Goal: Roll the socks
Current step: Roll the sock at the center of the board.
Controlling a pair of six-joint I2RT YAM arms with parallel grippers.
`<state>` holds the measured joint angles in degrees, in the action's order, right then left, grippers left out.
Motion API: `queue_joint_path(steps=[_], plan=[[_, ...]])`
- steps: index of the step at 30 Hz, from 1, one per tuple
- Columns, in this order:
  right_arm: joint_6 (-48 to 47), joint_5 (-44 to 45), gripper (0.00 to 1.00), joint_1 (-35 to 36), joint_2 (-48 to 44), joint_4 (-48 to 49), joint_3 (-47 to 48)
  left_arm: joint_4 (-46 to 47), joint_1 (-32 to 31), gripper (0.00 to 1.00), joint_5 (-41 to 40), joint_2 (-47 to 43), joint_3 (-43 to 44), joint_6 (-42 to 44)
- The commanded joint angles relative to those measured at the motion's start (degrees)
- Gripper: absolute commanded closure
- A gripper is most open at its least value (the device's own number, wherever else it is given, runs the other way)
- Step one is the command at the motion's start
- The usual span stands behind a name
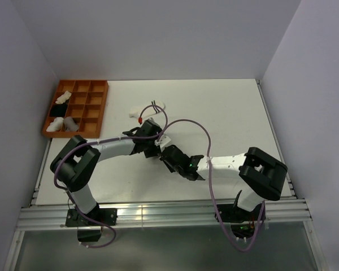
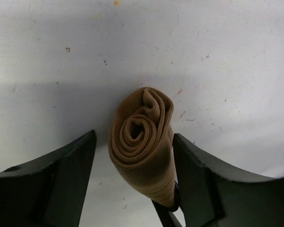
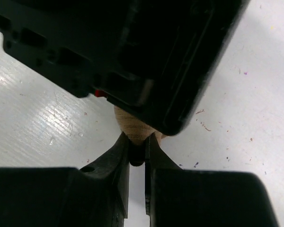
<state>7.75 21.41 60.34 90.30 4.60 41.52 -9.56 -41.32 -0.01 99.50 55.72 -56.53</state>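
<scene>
A tan-brown sock (image 2: 142, 137), wound into a tight roll, is held up over the white table. My left gripper (image 2: 134, 137) is open around it: the right finger (image 2: 199, 175) touches the roll and the left finger stands apart. My right gripper (image 3: 137, 147) is shut on the sock's dark toe end below the roll (image 3: 135, 130). In the top view both grippers meet mid-table, left (image 1: 152, 147) and right (image 1: 168, 154), and they hide the roll. A short white sock (image 1: 148, 108) lies farther back.
An orange compartment tray (image 1: 96, 107) sits at the back left, with white bundles (image 1: 61, 125) and a black bundle (image 1: 57, 111) in its left cells. The left gripper's black body (image 3: 132, 47) fills the top of the right wrist view. A purple cable (image 1: 183, 121) loops over the arms.
</scene>
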Motion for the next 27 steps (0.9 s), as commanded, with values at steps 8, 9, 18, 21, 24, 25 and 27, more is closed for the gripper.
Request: queue_joint_path(steps=[8,9,18,21,24,25,27], plan=[[5.0,-9.1,1.00,-3.5,-3.6,-1.0,-3.2,-2.1,2.2,0.17,-5.4,-6.1,-2.4,-2.6],[5.1,-10.8,1.00,-4.2,-3.8,-0.7,-3.5,-2.0,2.6,0.14,-5.8,-6.6,-2.6,-3.5],[8.7,-25.1,1.00,-11.4,-4.9,2.4,-5.0,1.4,6.6,0.11,-9.7,-16.7,-10.4,-8.2],[10.4,-31.2,1.00,-14.5,-3.6,3.0,-4.8,4.7,6.8,0.11,-10.2,-21.2,-13.8,-8.2],[13.5,-38.1,1.00,-17.7,-2.0,5.1,-5.3,10.8,6.3,0.13,-7.3,-24.5,-18.1,-7.4],[14.0,-40.1,1.00,-18.6,-1.7,6.6,-5.6,12.4,5.3,0.13,-6.9,-25.1,-19.8,-7.4],[16.0,-44.9,1.00,-20.9,-0.7,8.2,-6.0,16.2,3.8,0.13,-6.2,-25.2,-20.9,-7.3]])
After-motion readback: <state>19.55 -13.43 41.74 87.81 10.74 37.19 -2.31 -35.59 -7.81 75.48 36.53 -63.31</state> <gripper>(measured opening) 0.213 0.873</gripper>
